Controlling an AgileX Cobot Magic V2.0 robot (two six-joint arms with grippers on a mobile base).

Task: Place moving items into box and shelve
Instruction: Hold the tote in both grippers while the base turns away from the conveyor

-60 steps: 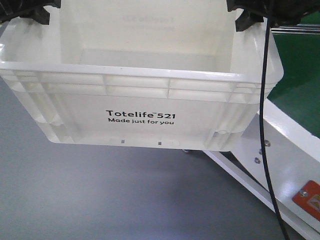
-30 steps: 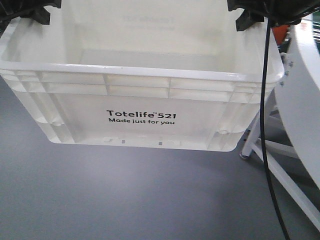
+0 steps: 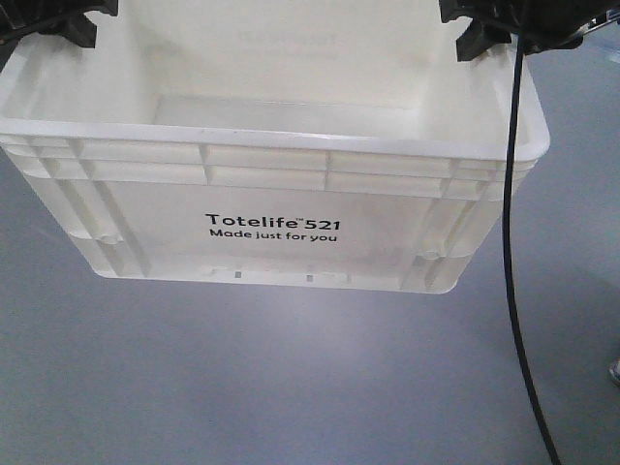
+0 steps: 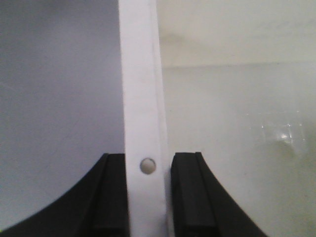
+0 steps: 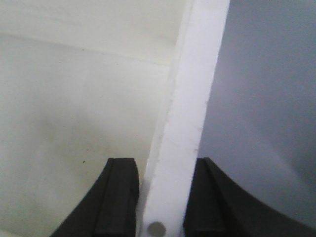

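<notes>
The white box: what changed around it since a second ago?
The white frame on the right slid out of view; only grey floor shows now, so the robot probably turned. The box stayed put, left gripper and right gripper clamped on its rim.

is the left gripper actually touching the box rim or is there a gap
Touching. The left wrist view shows the left gripper with its two black fingers pressed against both sides of the white rim of the box.

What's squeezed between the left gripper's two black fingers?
The rim of the white box, with a small round hole, sits between the left gripper's fingers, seen in the left wrist view.
</notes>
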